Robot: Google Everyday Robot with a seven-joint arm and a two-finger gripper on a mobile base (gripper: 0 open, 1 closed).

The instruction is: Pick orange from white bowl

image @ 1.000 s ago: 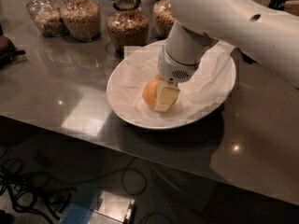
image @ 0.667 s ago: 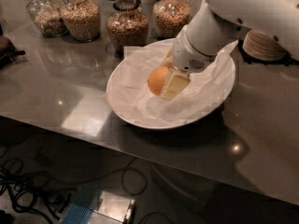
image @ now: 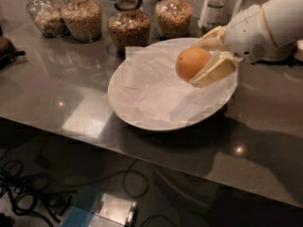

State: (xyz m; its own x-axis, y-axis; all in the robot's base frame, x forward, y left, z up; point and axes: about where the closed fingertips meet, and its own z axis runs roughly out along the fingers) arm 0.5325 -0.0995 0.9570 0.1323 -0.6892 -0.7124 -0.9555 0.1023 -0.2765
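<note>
The gripper (image: 197, 64) is reaching in from the right edge of the camera view and is hanging over the right half of the white bowl (image: 115, 100), its two pale fingers (image: 217, 69) clamping the orange (image: 191, 62) from above and below. The orange is sitting between them with its dimpled peel facing the camera, and it is appearing lifted off the crumpled white paper (image: 154, 91) that is lining the bowl, though it is staying within the bowl's outline. The bowl is resting on a grey reflective countertop (image: 57, 86). Just behind the bowl's far rim, four glass jars of grains or nuts are standing in a row: one at far left (image: 45, 14), a second (image: 81, 15) beside it, a third (image: 129, 26) nearly touching the bowl, and a fourth (image: 174, 13) close behind the gripper. A small bottle (image: 215, 4) is standing next to that last jar, partly hidden by the white arm (image: 272, 25). A dark object (image: 7, 48) is lying at the left edge. On the floor below, black cables (image: 23, 193) are trailing near a metal box (image: 116, 211).
</note>
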